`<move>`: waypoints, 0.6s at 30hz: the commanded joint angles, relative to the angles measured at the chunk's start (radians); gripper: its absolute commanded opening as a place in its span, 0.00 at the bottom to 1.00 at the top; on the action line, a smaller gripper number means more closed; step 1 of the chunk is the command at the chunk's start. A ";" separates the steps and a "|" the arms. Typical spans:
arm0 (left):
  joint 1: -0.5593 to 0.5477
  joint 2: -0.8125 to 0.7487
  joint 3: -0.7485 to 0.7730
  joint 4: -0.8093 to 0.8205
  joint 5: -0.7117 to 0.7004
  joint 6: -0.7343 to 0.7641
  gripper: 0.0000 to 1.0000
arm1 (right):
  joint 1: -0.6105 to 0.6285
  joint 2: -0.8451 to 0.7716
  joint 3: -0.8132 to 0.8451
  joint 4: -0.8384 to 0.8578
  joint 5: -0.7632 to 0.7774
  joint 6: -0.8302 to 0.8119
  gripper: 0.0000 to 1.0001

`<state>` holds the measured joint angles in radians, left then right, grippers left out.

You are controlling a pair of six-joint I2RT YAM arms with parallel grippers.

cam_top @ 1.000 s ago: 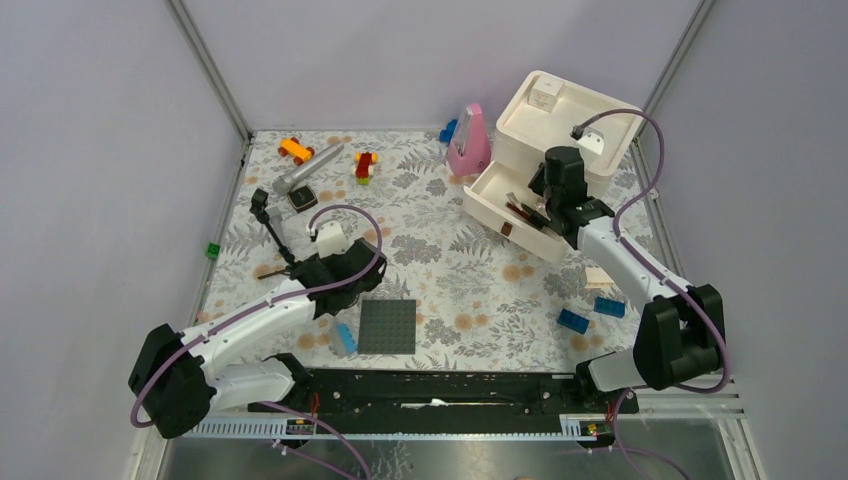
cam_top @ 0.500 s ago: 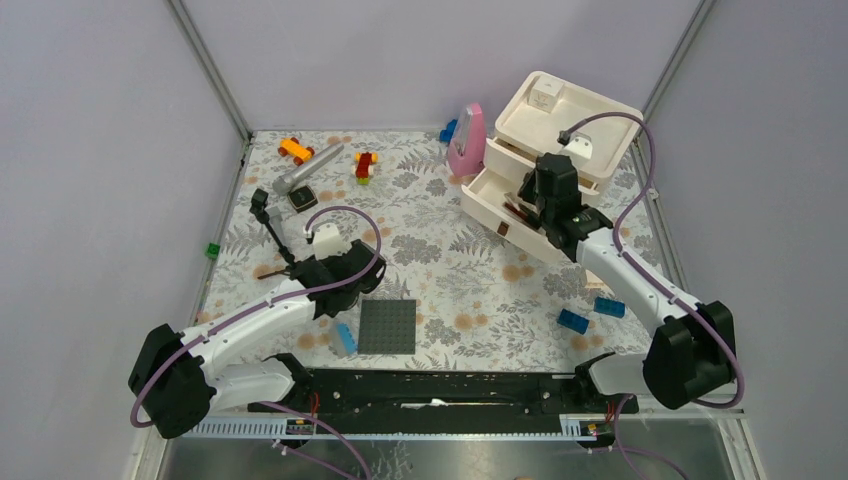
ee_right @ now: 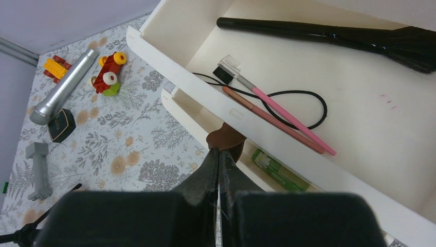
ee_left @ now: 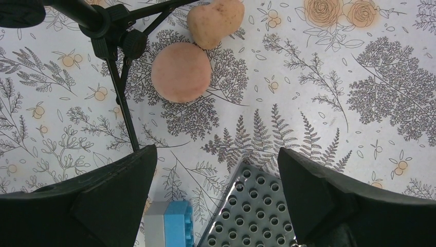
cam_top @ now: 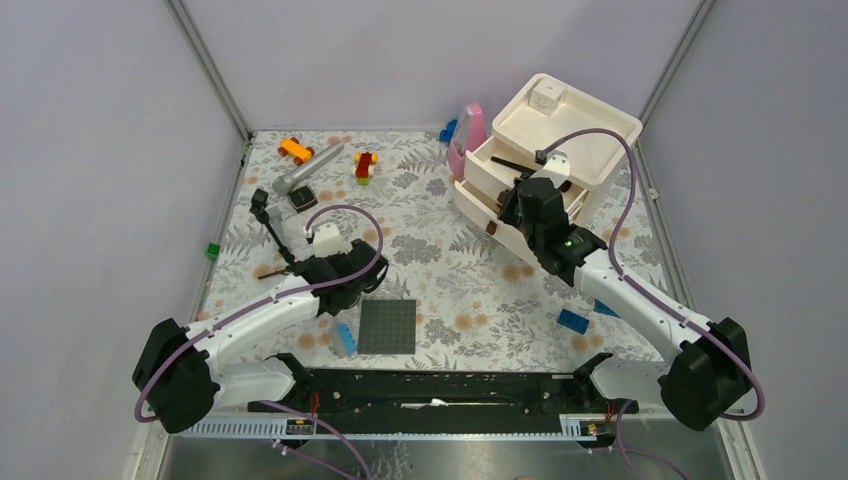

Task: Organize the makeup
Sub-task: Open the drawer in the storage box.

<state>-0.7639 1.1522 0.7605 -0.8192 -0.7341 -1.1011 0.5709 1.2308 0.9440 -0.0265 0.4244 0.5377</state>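
R end effector (ee_right: 220,153) shifted left; black brush (ee_right: 319,34) points bristles right.

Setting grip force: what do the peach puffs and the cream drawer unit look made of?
Peach puffs: likely soft sponge, matte, with a fine grainy surface. Drawer unit: probably hard plastic, smooth cream walls with thin moulded edges.

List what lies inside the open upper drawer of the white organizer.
Inside the upper drawer: a long black brush, a pink-handled brow comb, a brownish-pink pencil and a black elastic loop. Its near right part runs out of frame, unseen.
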 commanded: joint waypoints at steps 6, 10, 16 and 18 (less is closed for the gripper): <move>-0.001 0.004 0.031 -0.006 -0.042 -0.023 0.99 | 0.079 -0.031 0.010 0.043 -0.063 0.029 0.00; 0.001 0.007 0.023 -0.012 -0.043 -0.029 0.99 | 0.111 -0.031 0.014 0.042 -0.070 0.033 0.00; 0.017 0.020 0.008 -0.008 -0.036 -0.044 0.99 | 0.135 -0.047 0.011 0.034 -0.072 0.033 0.00; 0.026 0.031 0.004 -0.006 -0.035 -0.045 0.99 | 0.136 -0.057 0.011 0.034 -0.063 0.026 0.02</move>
<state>-0.7544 1.1648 0.7639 -0.8223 -0.7380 -1.1267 0.6777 1.2270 0.9428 -0.0433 0.4011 0.5522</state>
